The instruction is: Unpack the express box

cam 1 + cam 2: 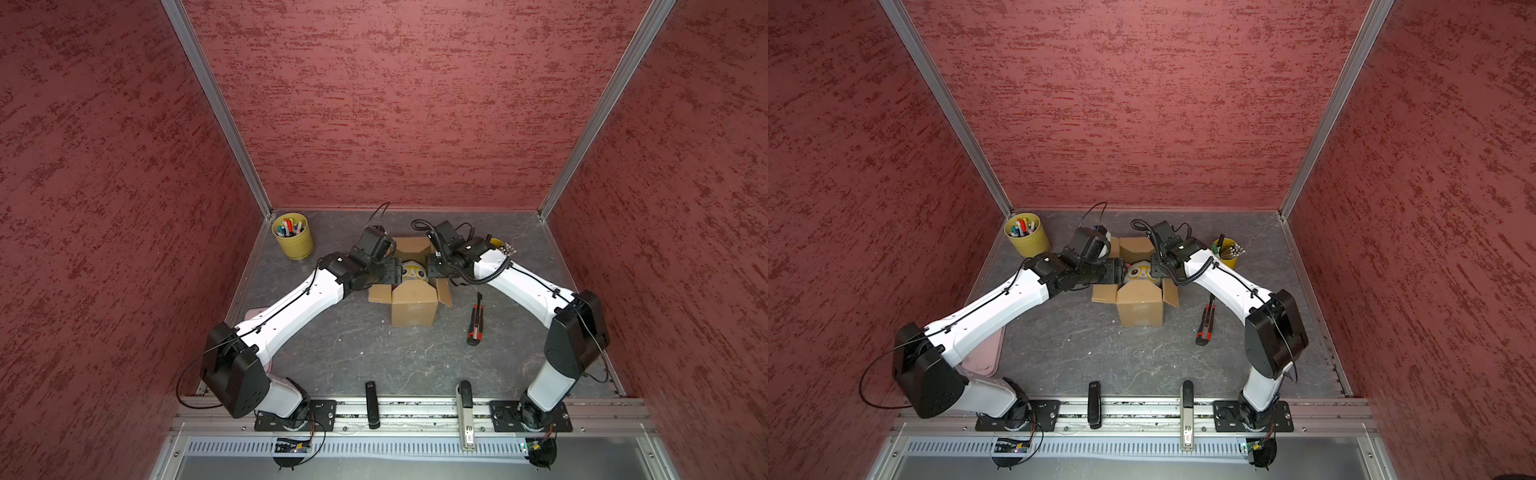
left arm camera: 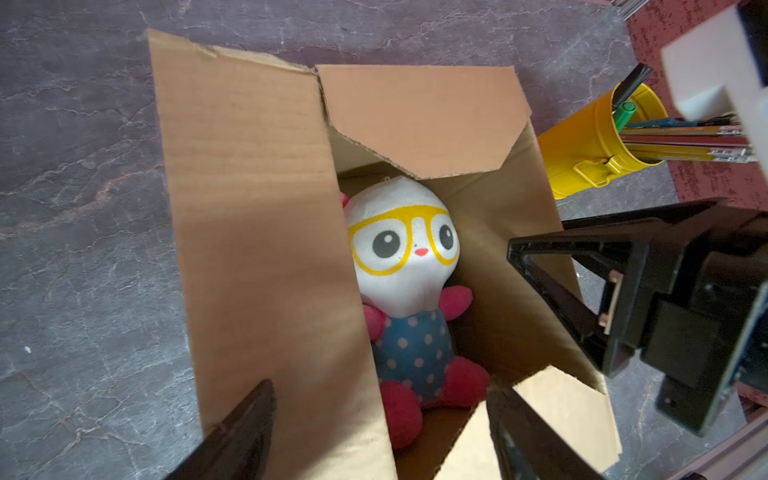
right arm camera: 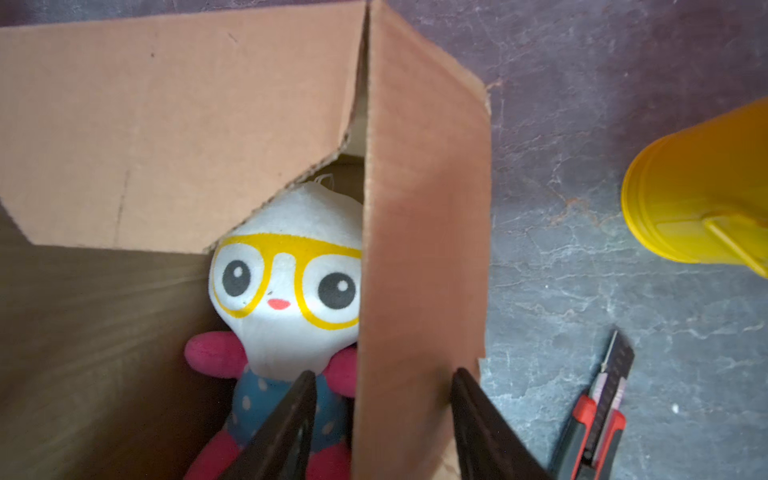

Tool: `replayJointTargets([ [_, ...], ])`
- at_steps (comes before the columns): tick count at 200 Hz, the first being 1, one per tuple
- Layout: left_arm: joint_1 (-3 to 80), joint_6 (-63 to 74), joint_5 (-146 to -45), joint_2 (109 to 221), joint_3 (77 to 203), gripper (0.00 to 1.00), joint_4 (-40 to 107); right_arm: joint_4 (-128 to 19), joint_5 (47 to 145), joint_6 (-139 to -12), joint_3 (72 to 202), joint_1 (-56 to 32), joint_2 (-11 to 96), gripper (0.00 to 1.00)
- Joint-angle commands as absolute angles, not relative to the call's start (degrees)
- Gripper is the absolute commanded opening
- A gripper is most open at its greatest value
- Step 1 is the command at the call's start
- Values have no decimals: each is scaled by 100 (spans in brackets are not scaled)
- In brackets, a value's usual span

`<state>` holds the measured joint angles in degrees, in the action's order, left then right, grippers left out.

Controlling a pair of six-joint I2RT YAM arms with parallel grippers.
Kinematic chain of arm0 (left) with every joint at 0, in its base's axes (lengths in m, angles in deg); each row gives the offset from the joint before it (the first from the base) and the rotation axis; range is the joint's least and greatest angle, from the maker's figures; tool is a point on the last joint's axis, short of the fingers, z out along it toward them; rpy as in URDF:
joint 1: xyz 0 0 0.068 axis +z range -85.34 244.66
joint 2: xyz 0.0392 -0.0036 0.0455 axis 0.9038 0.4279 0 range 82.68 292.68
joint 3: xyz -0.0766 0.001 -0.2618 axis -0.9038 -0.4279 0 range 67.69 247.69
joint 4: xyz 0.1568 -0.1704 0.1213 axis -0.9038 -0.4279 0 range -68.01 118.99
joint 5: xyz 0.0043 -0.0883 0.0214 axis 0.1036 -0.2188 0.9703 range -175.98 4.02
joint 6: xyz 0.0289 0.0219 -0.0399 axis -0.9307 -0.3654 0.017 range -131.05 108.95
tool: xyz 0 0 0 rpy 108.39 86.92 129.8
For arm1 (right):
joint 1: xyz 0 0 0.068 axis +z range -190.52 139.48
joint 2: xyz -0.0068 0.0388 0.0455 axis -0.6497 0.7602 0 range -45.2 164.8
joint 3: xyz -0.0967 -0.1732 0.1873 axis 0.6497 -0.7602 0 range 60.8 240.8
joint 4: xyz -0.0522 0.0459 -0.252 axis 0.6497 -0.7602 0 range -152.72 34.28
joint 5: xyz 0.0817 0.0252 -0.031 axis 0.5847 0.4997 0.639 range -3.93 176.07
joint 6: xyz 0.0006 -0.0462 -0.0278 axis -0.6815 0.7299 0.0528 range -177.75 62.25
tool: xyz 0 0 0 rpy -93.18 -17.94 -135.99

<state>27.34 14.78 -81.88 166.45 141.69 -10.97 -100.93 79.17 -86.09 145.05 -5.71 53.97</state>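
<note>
Top views both show the express box point(image 1: 413, 309) mid-table between the arms, with its flaps open. The left gripper point(image 2: 380, 382), fingers wide, hangs over one long flap. The right gripper point(image 3: 384, 372), fingers partly spread, straddles the opposite flap. They are probably about to grip both flaps to reach the plush doll point(image 2: 405, 249) inside. The utility knife point(image 1: 476, 320) lies beside the box, probably no longer needed.

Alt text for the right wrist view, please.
A white-headed plush doll with yellow glasses lies inside the opened express box. The right gripper has its open jaws either side of a side flap; a utility knife and a yellow cup are on the table outside.
</note>
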Motion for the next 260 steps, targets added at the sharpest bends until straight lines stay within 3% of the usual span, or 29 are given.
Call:
replayJointTargets([
  [1,2775,1352,-8036,16802,14289,80,-1205,-9958,7983,-8693,14429,-553,5491,49],
  [70,2889,1383,-8337,17321,14091,74,-818,-9889,8015,-8658,14393,-562,5628,28],
  [115,2959,1470,-8800,17524,14039,45,-455,-9844,8087,-8597,14397,-580,5659,15],
  [193,2968,1808,-9067,17375,13749,1,-14,-9877,8183,-8491,14546,-589,5688,3],
  [207,2968,1864,-9093,17335,13707,0,46,-9896,8211,-8465,14591,-589,5696,1],
  [229,2977,1951,-9097,17269,13643,0,117,-9922,8197,-8451,14641,-589,5689,3],
  [260,2977,2054,-8956,17148,13575,0,128,-10033,8099,-8462,14760,-589,5617,34],
])
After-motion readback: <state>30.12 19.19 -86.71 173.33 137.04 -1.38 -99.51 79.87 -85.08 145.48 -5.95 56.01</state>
